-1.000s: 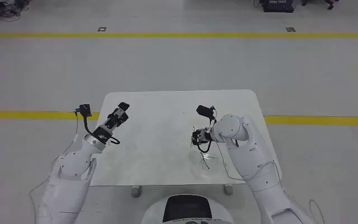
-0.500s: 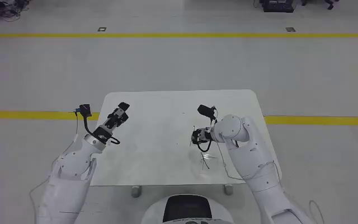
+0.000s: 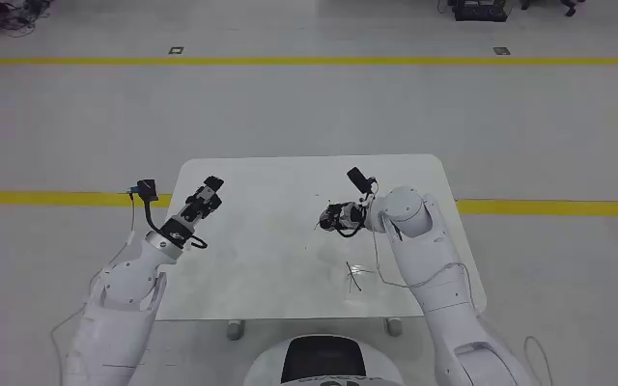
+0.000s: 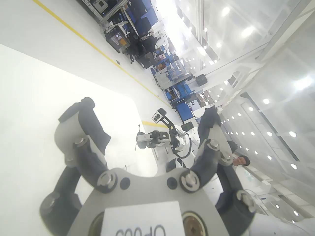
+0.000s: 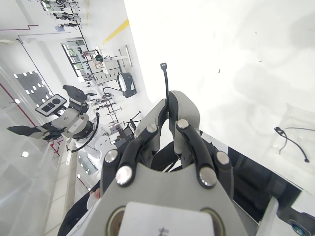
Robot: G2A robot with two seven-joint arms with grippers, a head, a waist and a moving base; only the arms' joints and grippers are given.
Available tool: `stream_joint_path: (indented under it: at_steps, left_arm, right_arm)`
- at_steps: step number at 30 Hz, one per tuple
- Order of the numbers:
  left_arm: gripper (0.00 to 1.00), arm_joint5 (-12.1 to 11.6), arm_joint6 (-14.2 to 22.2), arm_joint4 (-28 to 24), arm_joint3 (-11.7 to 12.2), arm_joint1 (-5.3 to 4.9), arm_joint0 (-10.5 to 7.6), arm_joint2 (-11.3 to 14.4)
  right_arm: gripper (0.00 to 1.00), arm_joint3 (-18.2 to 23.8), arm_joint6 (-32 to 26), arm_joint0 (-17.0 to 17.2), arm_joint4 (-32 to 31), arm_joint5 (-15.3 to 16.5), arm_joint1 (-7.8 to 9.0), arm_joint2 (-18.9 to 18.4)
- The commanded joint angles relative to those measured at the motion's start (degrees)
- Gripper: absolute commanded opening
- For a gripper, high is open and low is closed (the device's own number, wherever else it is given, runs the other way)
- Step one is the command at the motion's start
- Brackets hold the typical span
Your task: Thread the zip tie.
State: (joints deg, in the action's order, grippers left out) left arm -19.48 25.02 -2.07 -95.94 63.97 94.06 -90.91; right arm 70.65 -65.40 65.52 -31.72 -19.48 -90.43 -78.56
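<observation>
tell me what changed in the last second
The right gripper, shut on the zip tie, moved a little toward the far edge of the table, and its wrist turned. Nothing was taken hold of or let go. The left gripper stayed open and in place, and the loose ties stayed where they lay on the table.

The left gripper [image 3: 210,192] hangs over the table's [image 3: 280,183] left side. The right gripper [image 3: 327,220] is over the right half, with a zip tie [image 5: 165,79] in it. Loose ties [image 3: 352,276] lie nearer the front edge.
</observation>
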Motion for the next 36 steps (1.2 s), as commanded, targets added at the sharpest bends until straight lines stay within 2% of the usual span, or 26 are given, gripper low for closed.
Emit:
stream_joint_path:
  at_steps: [1, 5, 9, 10, 13, 17, 19, 26, 29, 33, 36]
  left_arm:
    - [1.0, 0.0, 0.0, 0.0, 0.0, 0.0, 0.0, 0.0]
    - [1.0, 0.0, 0.04, 0.54, -0.16, -0.01, -0.09, 0.21]
    - [1.0, 0.0, 3.3, 7.49, -3.02, -0.48, -0.99, 1.03]
    - [1.0, 0.0, 4.75, 10.96, -4.03, -0.77, -1.09, 1.38]
    - [1.0, 0.0, 6.38, 16.99, -5.67, -1.52, -1.06, 3.01]
    - [1.0, 0.0, 7.92, 20.77, -6.07, -2.8, -1.17, 6.02]
    - [1.0, 0.0, 6.51, 23.37, -5.46, -3.28, -1.4, 6.26]
    - [1.0, 0.0, 6.4, 23.64, -5.54, -3.29, -1.45, 6.33]
    - [1.0, 0.0, 6.67, 26.0, -6.34, -3.54, -1.9, 7.93]
    - [1.0, 0.0, 6.28, 25.77, -6.97, -4.53, -2.36, 10.13]
    - [1.0, 0.0, 5.72, 24.35, -6.56, -5.75, -2.73, 12.47]
  right_arm:
    - [0.0, 0.04, -0.02, 0.02, -0.03, 0.0, 0.02, 0.02]
    - [0.0, 0.04, -0.02, 0.02, -0.03, 0.0, 0.02, 0.02]
    - [0.0, -1.82, 4.31, 0.17, 4.19, 0.0, -0.23, -1.1]
    - [0.0, -2.83, 4.85, -0.21, 5.54, 0.0, -0.37, -1.45]
    - [0.0, -5.25, 5.81, -1.52, 7.13, 0.0, -0.73, -1.75]
    - [0.0, -8.29, 7.03, -2.99, 10.04, 0.0, -1.35, -2.57]
    - [0.0, -8.33, 7.35, -3.07, 10.19, 0.0, -1.39, -2.69]
    - [0.0, -8.29, 7.6, -2.95, 10.34, 0.16, -1.39, -2.68]
    - [0.0, -7.61, 8.33, -2.25, 12.5, 0.87, -1.29, -2.38]
    - [0.0, -6.94, 6.27, -2.08, 15.03, 1.37, -0.83, -2.48]
    - [0.0, -6.7, 4.64, -2.08, 16.68, 1.19, -0.45, -2.53]
